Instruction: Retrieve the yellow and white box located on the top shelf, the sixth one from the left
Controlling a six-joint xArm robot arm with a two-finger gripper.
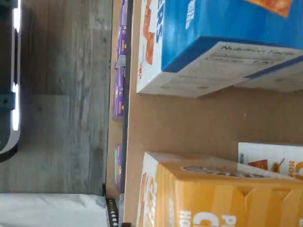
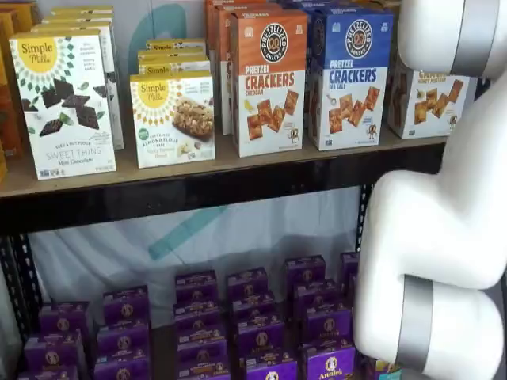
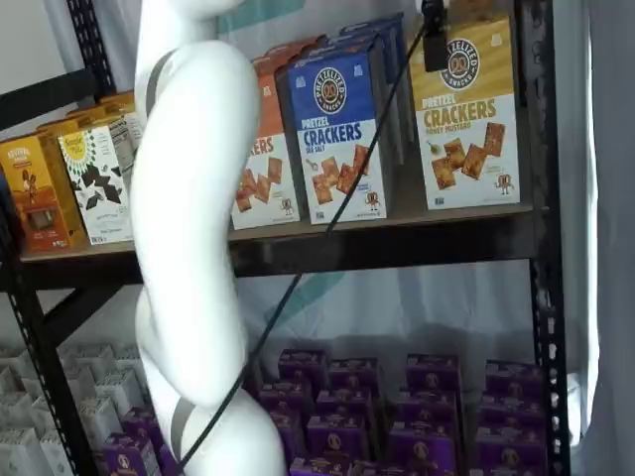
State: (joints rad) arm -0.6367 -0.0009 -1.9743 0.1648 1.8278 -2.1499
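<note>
while the white arm [image 2: 432, 237] partly hides it, the yellow and white box [image 3: 466, 114] adjoins the blue-topped box [image 3: 342, 129].

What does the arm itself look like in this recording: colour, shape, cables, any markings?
The arm is glossy white, built of thick rounded segments joined by grey bands; no markings show. In a shelf view a thin black cable runs diagonally beside it, up to a small black part of the end effector at the top edge. Its fingers cannot be told apart there.

The yellow and white box [image 3: 466, 114] stands on the top shelf [image 3: 397, 243], at its right end. Left of that box stand the other cracker boxes [image 3: 342, 134]; below the shelf, small boxes [image 3: 397, 407].
</note>
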